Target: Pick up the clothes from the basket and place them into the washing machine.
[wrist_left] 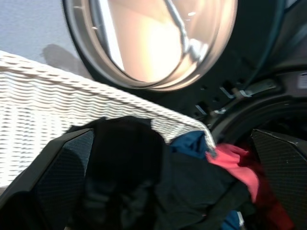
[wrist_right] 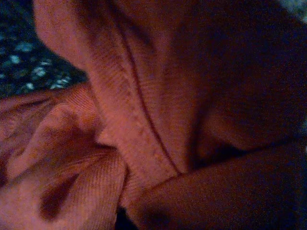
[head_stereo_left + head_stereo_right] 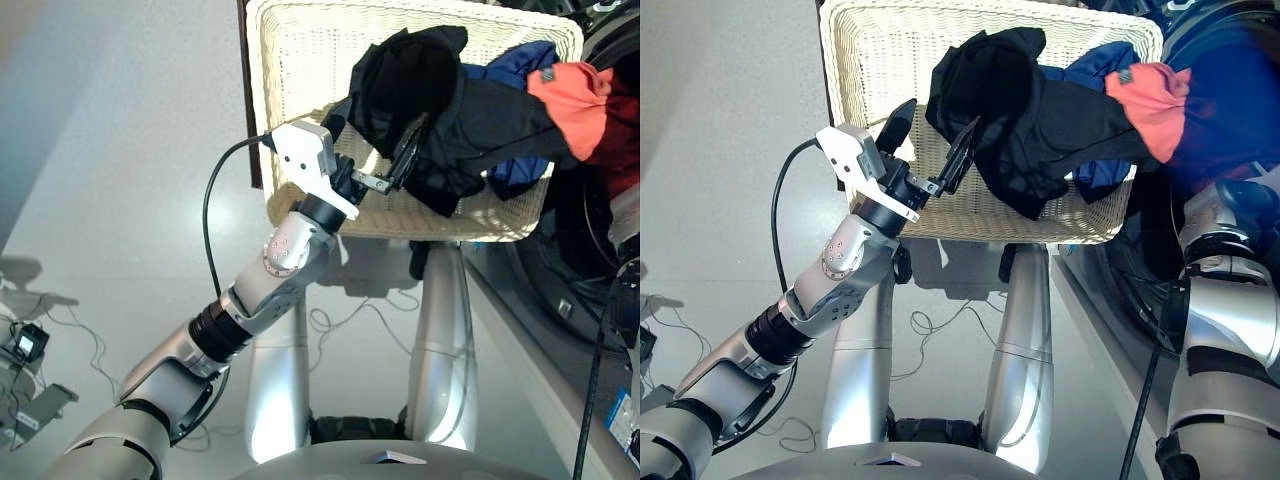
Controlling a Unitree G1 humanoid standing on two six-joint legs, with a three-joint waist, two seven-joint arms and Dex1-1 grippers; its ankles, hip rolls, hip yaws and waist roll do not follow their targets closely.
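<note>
The cream wicker basket [image 3: 300, 60] stands ahead of me, with the clothes piled at its right side. A black garment [image 3: 420, 80] lies on top and a navy one [image 3: 520, 65] shows behind it. A coral-orange garment [image 3: 570, 100] hangs over the basket's right rim toward the washing machine [image 3: 590, 240]. My left gripper [image 3: 930, 142] is open at the black garment's left edge, with one finger [image 1: 67, 177] on each side of the cloth. Coral cloth [image 2: 144, 120] fills the right wrist view and hides the right gripper. The machine's round glass door [image 1: 153, 38] stands open beyond the basket.
Loose cables [image 3: 350, 320] trail over the grey floor below the basket. A small device [image 3: 25, 345] lies on the floor at far left. A black cable [image 3: 210, 210] loops off my left wrist. My right arm [image 3: 1225, 300] reaches up along the machine's front.
</note>
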